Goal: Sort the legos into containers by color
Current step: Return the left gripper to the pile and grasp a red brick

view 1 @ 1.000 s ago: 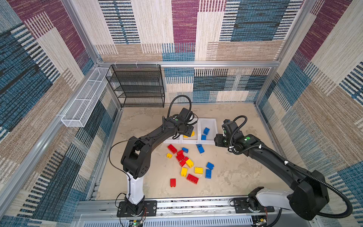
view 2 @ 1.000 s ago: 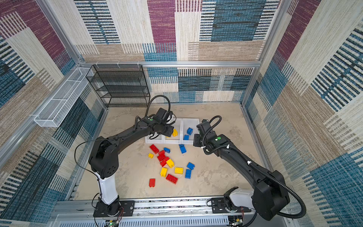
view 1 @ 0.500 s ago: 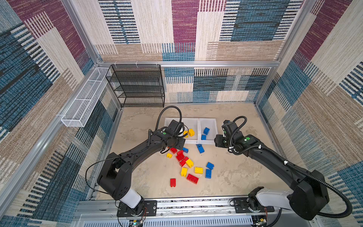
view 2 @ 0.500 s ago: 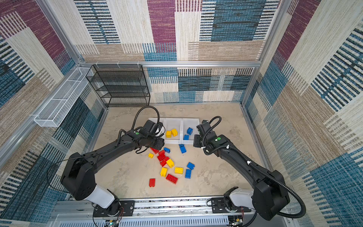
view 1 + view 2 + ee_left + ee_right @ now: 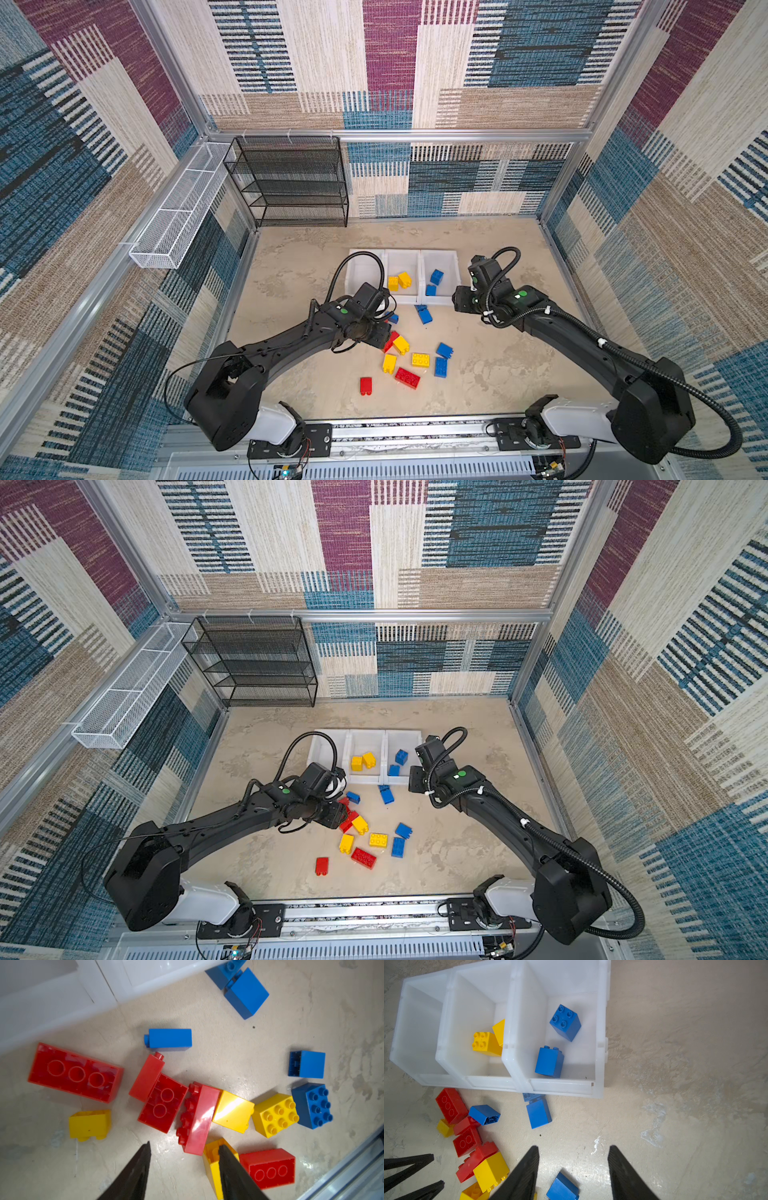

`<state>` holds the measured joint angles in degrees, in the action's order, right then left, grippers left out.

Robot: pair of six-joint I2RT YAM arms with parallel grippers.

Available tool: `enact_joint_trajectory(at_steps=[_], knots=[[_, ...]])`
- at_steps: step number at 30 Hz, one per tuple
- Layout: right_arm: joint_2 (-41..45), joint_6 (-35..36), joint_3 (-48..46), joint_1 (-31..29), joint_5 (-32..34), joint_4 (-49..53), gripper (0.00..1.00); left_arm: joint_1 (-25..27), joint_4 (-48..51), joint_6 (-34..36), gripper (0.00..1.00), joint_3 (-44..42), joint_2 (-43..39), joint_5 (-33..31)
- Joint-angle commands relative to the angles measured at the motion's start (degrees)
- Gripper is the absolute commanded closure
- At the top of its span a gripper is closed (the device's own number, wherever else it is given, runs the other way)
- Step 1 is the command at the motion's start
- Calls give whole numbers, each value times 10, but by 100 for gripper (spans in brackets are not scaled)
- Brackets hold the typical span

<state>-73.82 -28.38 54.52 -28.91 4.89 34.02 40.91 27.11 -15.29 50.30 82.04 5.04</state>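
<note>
Back from the containers [image 5: 405,261], my left gripper [image 5: 184,1144] hangs parted over red legos [image 5: 75,1073] that both top views half hide. Right gripper [image 5: 573,1147] gapes, empty.

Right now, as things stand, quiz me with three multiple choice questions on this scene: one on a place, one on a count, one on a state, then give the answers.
1. Of the three white bins, which holds the yellow bricks?
A) the left-end bin
B) the middle bin
C) the right-end bin

2. How many blue bricks lie inside the bins?
A) two
B) one
C) four

3. The right pincer is:
A) shut on a blue brick
B) shut on nothing
C) open, holding nothing

Answers:
1 B, since both binned yellow ones sit in the centre compartment.
2 A, since one studs-up cube and one tipped cube share a single bin, and the other blue ones lie on the floor.
3 C, since its fingers stand apart with nothing held between them.
</note>
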Motion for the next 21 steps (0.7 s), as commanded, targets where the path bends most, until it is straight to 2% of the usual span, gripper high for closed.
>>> enact_joint_trajectory(at_steps=[1, 12, 21], knots=[[-3, 0, 4, -1, -6, -15, 44, 10, -29, -28, 45, -14, 3, 10], [7, -11, -6, -1, -3, -17, 44, 13, -47, -20, 47, -24, 34, 12], [4, -10, -6, -1, -2, -18, 44, 15, -65, -22, 54, -25, 55, 19]])
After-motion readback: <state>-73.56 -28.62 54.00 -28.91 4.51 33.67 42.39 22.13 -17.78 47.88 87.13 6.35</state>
